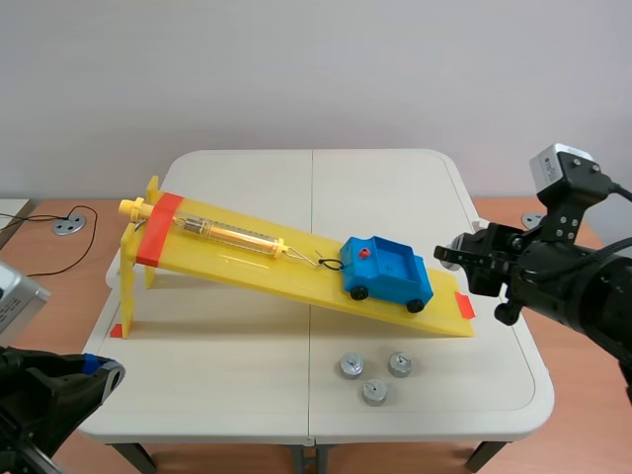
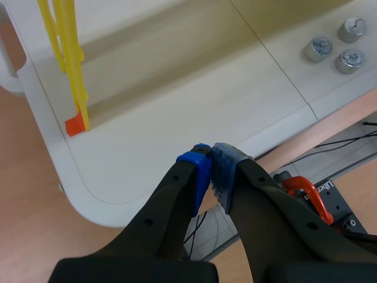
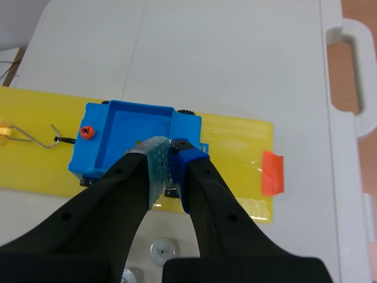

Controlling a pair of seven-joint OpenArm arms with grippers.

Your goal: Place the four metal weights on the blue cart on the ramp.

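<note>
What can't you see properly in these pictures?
- Fourth weight: just three weights lie on the table. The right hand is shut and holds none.
- Blue cart: one end hides under that hand, right wrist view.
- Spring scale: markings too small, scene view.
</note>
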